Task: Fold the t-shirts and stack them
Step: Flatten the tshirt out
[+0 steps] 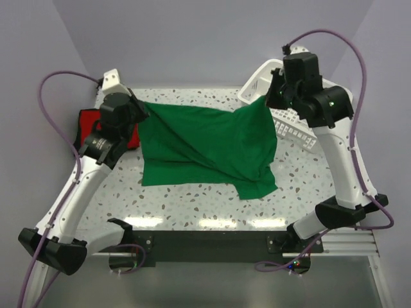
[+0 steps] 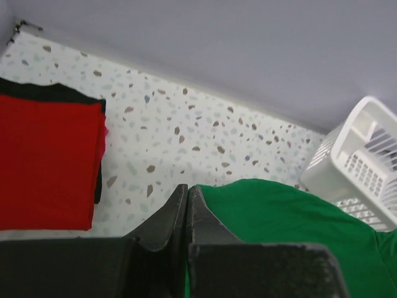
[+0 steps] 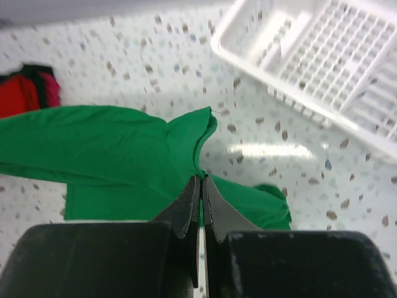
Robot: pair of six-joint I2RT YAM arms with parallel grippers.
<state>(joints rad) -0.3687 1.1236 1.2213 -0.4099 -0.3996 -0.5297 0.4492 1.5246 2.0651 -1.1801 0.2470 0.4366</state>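
The green t-shirt [image 1: 205, 144] hangs stretched between my two grippers above the table, its lower part draped onto the tabletop. My left gripper [image 1: 142, 110] is shut on its far left corner; in the left wrist view the green t-shirt [image 2: 291, 217] runs off to the right of that gripper [image 2: 187, 189]. My right gripper [image 1: 273, 96] is shut on the far right corner; in the right wrist view the green t-shirt [image 3: 118, 155] hangs from that gripper [image 3: 201, 180]. The red t-shirt [image 1: 87, 125] lies folded at the far left, and it also shows in the left wrist view [image 2: 46, 164].
A white slatted basket [image 1: 289, 125] lies at the far right, partly under the right arm, and it also shows in the left wrist view [image 2: 363, 164] and the right wrist view [image 3: 316, 62]. Something dark [image 2: 56, 93] lies under the red t-shirt. The speckled tabletop [image 1: 192, 199] has a bare front strip.
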